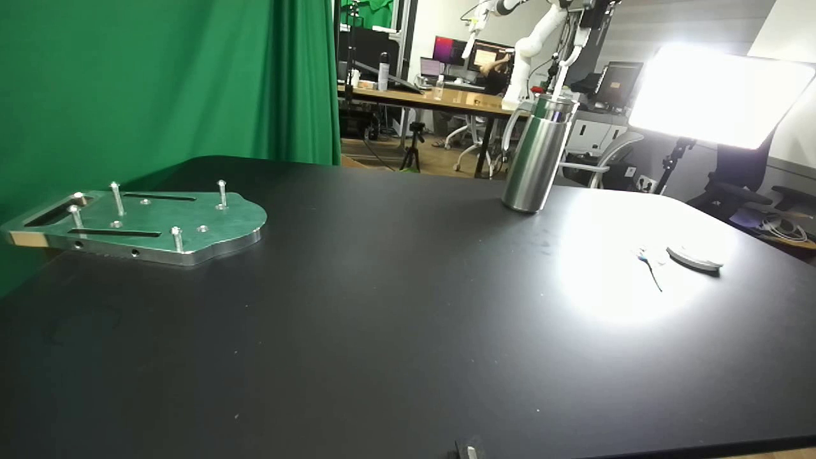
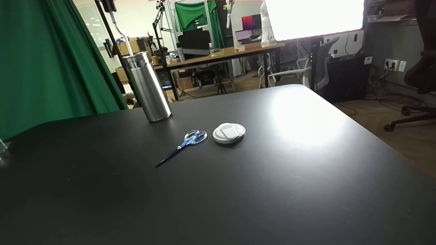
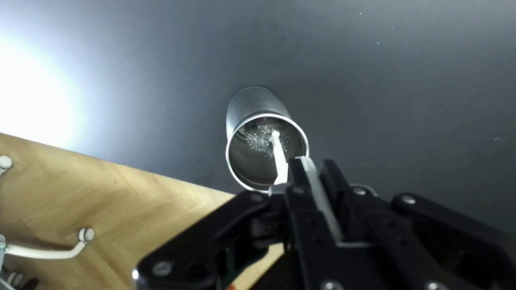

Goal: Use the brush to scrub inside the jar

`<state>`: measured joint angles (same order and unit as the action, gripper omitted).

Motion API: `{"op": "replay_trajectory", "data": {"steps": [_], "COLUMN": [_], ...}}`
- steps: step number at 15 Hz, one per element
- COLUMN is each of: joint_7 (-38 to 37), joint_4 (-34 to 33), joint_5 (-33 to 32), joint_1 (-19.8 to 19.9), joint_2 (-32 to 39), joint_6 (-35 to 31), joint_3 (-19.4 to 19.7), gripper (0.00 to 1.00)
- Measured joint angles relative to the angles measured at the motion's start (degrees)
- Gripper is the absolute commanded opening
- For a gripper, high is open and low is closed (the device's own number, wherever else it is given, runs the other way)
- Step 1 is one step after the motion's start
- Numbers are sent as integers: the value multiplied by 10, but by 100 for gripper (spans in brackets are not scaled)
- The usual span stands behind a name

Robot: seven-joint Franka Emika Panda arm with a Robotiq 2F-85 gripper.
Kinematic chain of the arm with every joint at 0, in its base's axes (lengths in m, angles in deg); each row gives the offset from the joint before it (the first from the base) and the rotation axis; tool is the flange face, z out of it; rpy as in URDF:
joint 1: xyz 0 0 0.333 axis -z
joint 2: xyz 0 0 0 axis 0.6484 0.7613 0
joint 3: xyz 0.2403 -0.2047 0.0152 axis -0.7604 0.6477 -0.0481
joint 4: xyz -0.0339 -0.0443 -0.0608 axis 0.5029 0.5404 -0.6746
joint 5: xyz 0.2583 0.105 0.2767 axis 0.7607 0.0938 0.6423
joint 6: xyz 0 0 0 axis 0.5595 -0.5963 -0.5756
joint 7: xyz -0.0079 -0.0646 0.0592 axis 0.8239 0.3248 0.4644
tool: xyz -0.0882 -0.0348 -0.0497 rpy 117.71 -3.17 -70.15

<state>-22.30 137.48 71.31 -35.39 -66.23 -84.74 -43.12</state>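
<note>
The jar is a tall silver metal cylinder that stands on the black table near its far edge in both exterior views [image 1: 539, 159] [image 2: 151, 90]. In the wrist view I look down into its open mouth [image 3: 250, 165]. The brush [image 3: 279, 153] has a pale handle and sparkly bristles; its head is inside the jar. Its handle rises out of the mouth in both exterior views [image 1: 561, 80] [image 2: 128, 46]. My gripper [image 3: 312, 165] is above the rim with the handle between its fingers. Only its lower part shows at the top of both exterior views [image 1: 593, 19] [image 2: 109, 6].
Scissors with clear blue handles [image 2: 184, 144] and a round white lid [image 2: 229, 133] lie on the table near the jar. A greenish metal plate with pegs [image 1: 159, 223] lies by the green curtain [image 1: 191, 76]. A bright light panel [image 2: 313, 17] stands beyond the table.
</note>
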Motion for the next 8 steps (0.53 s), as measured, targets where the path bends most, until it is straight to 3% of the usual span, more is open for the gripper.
{"op": "replay_trajectory", "data": {"steps": [8], "joint_7": [-30], "joint_4": [-31], "joint_5": [-3], "joint_1": [2], "joint_2": [54], "joint_6": [22], "joint_3": [16], "gripper": [4]}}
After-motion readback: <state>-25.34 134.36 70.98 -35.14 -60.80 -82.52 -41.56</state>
